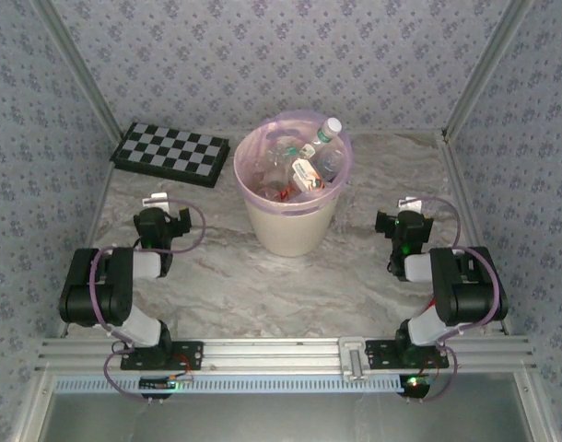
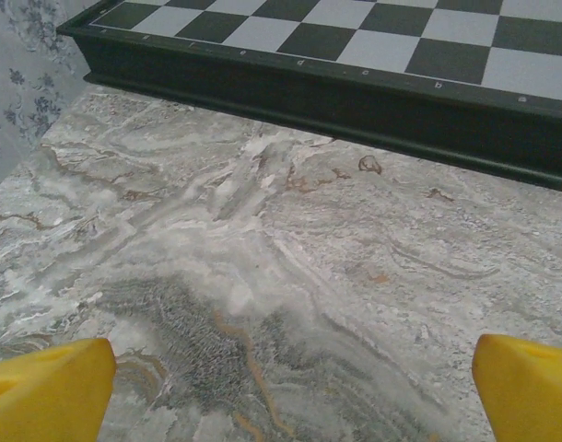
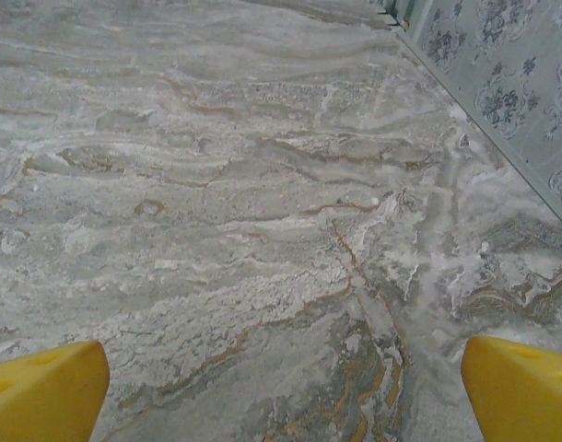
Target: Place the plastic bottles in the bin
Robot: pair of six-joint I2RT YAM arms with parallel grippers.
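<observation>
Floral blue-grey wallpaper (image 1: 263, 55) closes in a grey marbled bench (image 1: 263, 295) on three sides, with a metal rail (image 1: 290, 354) along the near edge carrying both arm bases.

Left fingers (image 1: 163, 213) stand wide apart with nothing between them. In the left wrist view the yellow left fingers (image 2: 51, 391) sit at the bottom corners, with bare marbled bench (image 2: 263, 258) across the gap. Right fingers (image 1: 410, 203) are spread just as wide and hold nothing. In the right wrist view the yellow tips (image 3: 521, 387) frame bare bench (image 3: 216, 184), with the wall (image 3: 502, 74) running off at 1 o'clock.

From the bench centre, the left fingers lie at 9 o'clock and the right fingers at 3 o'clock, both pointing toward 12 and both well apart from the bin.

Just ahead of the left fingers, at 11 o'clock, lies the chequered board (image 1: 170, 154), flat on the bench. Its dark edge and squares (image 2: 355, 37) cross the top of the left wrist view.

At 12 o'clock stands the bin (image 1: 286, 230), upright, its pink bag folded over the rim. Bottles (image 1: 304, 166) are piled inside it. One white-capped bottle (image 1: 329, 129) leans at the far right of the rim, its cap poking above it. How many bottles lie in the pile is too jumbled to tell
</observation>
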